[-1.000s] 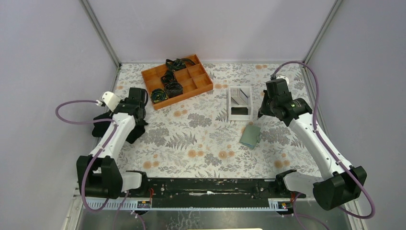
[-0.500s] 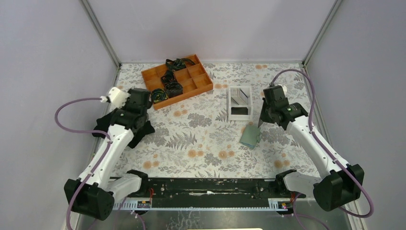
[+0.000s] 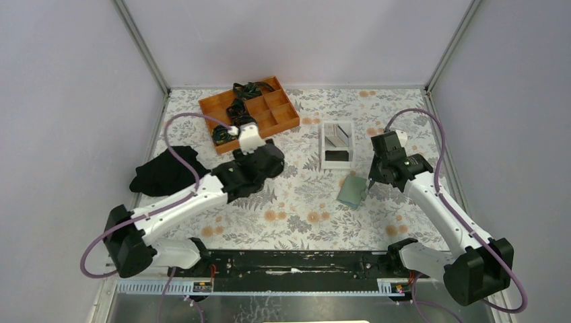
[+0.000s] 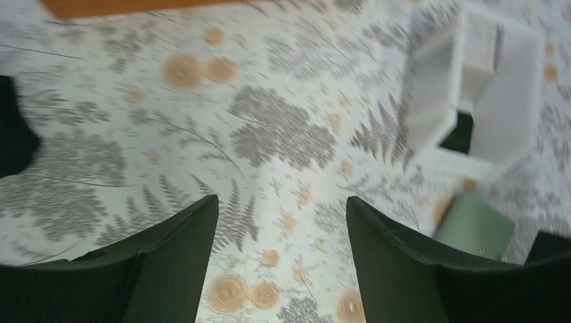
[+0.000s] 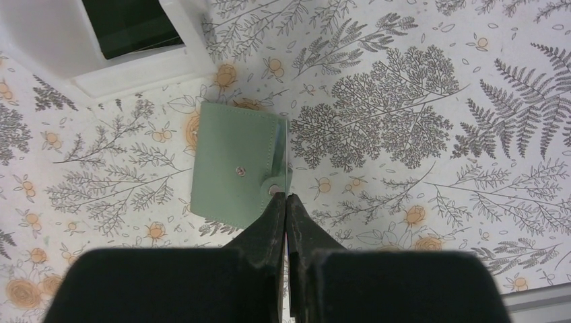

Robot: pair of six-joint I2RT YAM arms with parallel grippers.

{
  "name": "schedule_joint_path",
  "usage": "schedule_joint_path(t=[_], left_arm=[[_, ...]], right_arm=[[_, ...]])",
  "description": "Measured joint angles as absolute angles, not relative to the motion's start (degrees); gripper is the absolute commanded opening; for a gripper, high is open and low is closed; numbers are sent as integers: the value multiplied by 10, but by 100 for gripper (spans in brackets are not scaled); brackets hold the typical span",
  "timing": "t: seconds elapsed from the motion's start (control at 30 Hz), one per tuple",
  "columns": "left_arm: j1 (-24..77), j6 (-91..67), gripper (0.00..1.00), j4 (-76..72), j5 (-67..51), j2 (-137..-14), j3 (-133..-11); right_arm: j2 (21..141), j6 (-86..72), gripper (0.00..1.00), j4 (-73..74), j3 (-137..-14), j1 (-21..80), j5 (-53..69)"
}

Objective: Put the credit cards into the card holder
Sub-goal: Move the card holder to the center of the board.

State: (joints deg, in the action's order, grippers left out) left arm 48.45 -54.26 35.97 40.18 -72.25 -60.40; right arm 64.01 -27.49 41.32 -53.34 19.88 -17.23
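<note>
At the far left a black cloth [image 3: 165,171] lay bunched on the flowered table cover [image 3: 283,202], with the left arm reaching past its near side toward the middle. Behind that arm an orange box [image 3: 281,114] sat at an angle, black cables [image 3: 237,108] coiled in several of its compartments and spilling over its far rim. The left gripper [image 4: 282,200] hung over the bare cover near the middle of the table, its fingers [image 4: 175,262] spread wide apart with nothing between them. Right of it stood the white tray [image 3: 324,145], well apart from the orange box. Cards were in this tray: a grey one leaned in the far part and a black one lay flat in the near part, though how many there were in all could not be made out. Just in front of the tray, close to its near right corner, the green wallet [image 3: 352,192] lay flat on the cover, its snap tab unfastened and its snap facing up. The right gripper [image 5: 286,197] was above the wallet's right edge, by the snap tab, with its fingers pressed together and no gap showing. Its tips were well above the wallet, holding a thin card seen edge-on.
</note>
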Motion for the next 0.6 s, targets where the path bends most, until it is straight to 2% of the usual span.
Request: schedule_joint_path(t=[0.2, 0.6], left_arm=[[538, -504, 75, 276, 335, -792, -591], [566, -463, 74, 156, 242, -906, -573]], right_arm=[[640, -284, 0, 406, -510, 199, -184], [650, -290, 0, 347, -488, 190, -174]])
